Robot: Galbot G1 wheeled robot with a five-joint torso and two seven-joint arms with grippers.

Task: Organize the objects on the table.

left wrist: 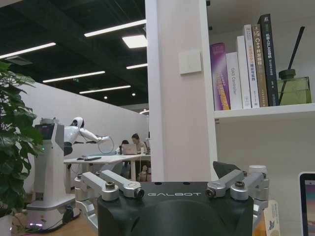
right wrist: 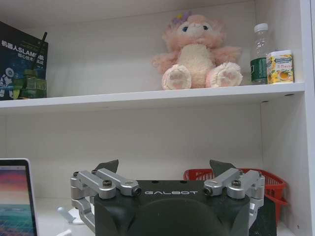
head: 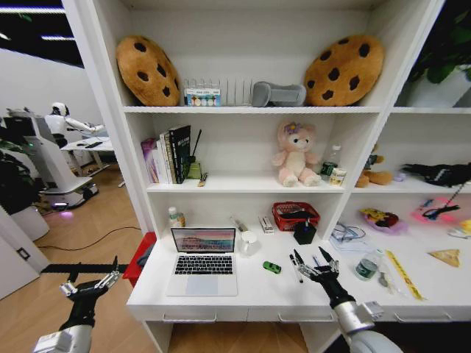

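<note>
Table (head: 254,298): long white top across the lower part of the head view, under the white shelf unit (head: 243,110); drawer handles along its front edge.
Laptop (head: 203,259): silver, lid open with the screen lit, left of centre on the table.
Right hand (head: 316,266): low, right of centre in the head view, above the table's front part, fingers spread open, holding nothing. Its tips are well above the black marker.
Left hand (head: 90,282): lower left of the head view, off the table's left end and above the wood floor, fingers open, empty.
Red basket (head: 296,215): at the back of the table, right of centre, near the shelf upright.
White mug (head: 248,242): just right of the laptop screen.
Yellow ruler (head: 403,273): lying flat at the right of the table, running toward the front edge.
Black marker (head: 295,268): flat on the table, between the green toy car and the right hand.
Green toy car (head: 271,267): small, right of the laptop keyboard, apart from the mug.
</note>
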